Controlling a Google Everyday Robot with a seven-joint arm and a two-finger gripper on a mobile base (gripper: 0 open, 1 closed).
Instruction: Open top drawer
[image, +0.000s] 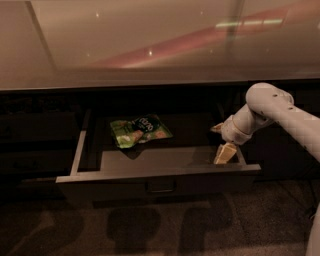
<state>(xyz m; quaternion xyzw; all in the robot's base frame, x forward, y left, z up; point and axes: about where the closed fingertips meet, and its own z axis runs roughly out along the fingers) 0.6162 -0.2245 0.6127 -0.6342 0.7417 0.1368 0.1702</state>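
The top drawer (125, 175) is pulled well out from under the glossy bench (150, 50), its flat dark grey front standing over the floor (90, 225). On the left, its thin side wall (79, 150) runs back into the dark cabinet, with shadowed room beside it. The shallow grey tray is mostly bare toward the front. A green snack bag (140, 131) lies flat at the back, left of centre, well apart from the front edge; it bears white lettering that cannot be read. A small loop handle (161, 186) sits centred on the front. At the right end, the claw (223, 150) hangs just inside the front right corner of the tray, near the right wall, on the white arm (280, 115) reaching in from the right. The claw is released.
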